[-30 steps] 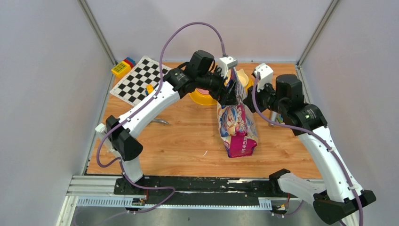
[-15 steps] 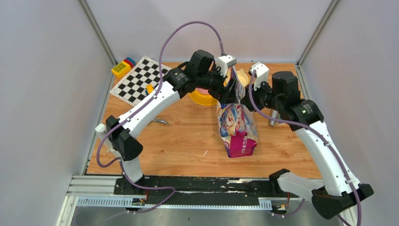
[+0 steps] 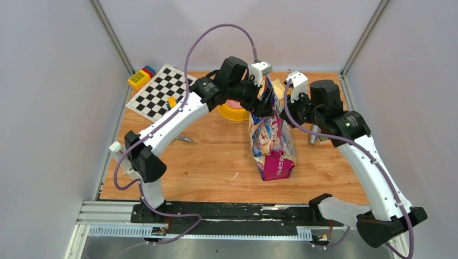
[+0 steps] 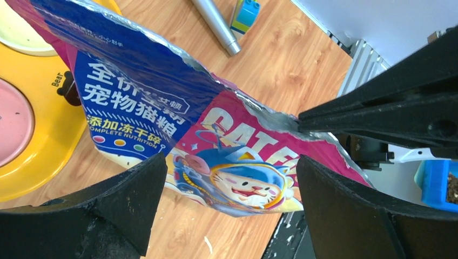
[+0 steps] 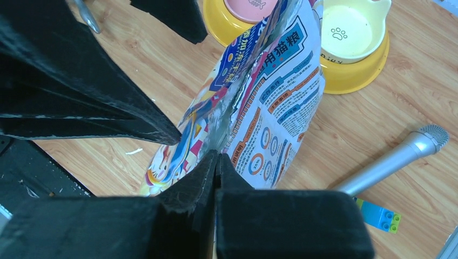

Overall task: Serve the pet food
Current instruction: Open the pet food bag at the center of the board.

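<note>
A glossy blue-and-pink bag (image 3: 273, 137) printed with a cartoon cat stands upright mid-table; the pet food is hidden inside it. My right gripper (image 5: 217, 161) is shut on the bag's (image 5: 281, 91) silvery top edge, and in the top view it (image 3: 285, 105) sits at the bag's upper right. My left gripper (image 4: 229, 181) is open, with its fingers (image 4: 127, 202) wide apart in front of the bag's (image 4: 162, 91) printed face without touching it. The yellow double-bowl feeder (image 3: 231, 113) stands just behind the bag, and its pink and cream bowls look empty.
A silver microphone-like rod (image 5: 397, 159) and a small blue-green toy brick (image 5: 381, 216) lie right of the bag. A checkerboard (image 3: 159, 91) and coloured blocks (image 3: 141, 75) are at the back left. A small metal item (image 3: 184, 139) lies left of the bag.
My right gripper has closed on the bag's top edge. The left gripper stays open beside the bag, hardly moved.
</note>
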{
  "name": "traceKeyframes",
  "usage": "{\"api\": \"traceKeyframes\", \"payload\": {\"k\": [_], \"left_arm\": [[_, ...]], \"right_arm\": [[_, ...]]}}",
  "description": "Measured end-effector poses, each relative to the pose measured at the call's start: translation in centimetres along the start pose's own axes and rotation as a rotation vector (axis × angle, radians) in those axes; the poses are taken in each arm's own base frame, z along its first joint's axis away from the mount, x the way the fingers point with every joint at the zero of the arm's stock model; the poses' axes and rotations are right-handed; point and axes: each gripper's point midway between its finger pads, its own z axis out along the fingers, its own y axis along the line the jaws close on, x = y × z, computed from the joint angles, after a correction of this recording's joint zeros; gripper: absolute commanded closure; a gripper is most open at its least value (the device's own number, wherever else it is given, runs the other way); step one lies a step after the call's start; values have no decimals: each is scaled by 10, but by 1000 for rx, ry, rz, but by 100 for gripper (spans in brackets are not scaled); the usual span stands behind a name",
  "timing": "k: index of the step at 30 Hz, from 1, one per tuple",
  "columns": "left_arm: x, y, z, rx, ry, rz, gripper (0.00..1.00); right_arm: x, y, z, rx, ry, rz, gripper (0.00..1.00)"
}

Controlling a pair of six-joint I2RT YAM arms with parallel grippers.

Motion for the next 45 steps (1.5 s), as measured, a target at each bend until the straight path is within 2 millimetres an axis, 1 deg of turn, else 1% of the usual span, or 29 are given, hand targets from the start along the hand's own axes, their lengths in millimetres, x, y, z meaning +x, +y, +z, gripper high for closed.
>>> {"api": "traceKeyframes", "payload": {"k": [10, 20, 29, 31, 35, 36, 37, 38, 41, 44, 45], "left_arm": [[-6, 1, 18, 25, 7, -43, 1], [-7, 4, 22, 16, 9, -59, 1], [-13, 1, 20, 21, -5, -61, 2], [-14, 0, 19, 27, -6, -61, 4], [-14, -2, 20, 39, -6, -64, 15], [-14, -3, 20, 44, -6, -66, 21], [-13, -3, 20, 47, -5, -70, 24], [-12, -4, 21, 49, -3, -74, 30], [-10, -5, 22, 62, 2, -83, 39], [-10, -7, 22, 72, 3, -83, 47], [-10, -8, 22, 76, 3, -83, 52]], "right_arm": [[-2, 7, 0, -43, -6, 10, 100], [-2, 9, 1, -55, -10, 15, 100], [-4, 12, 1, -73, -28, 13, 100], [-4, 12, 2, -74, -28, 13, 100], [-4, 12, 2, -72, -28, 15, 100], [-4, 12, 2, -69, -28, 16, 100], [-4, 11, 2, -67, -28, 17, 100], [-3, 11, 2, -64, -28, 19, 100], [-3, 10, 2, -60, -27, 25, 100], [-2, 8, 2, -54, -26, 32, 100], [-2, 8, 3, -51, -26, 33, 100]]}}
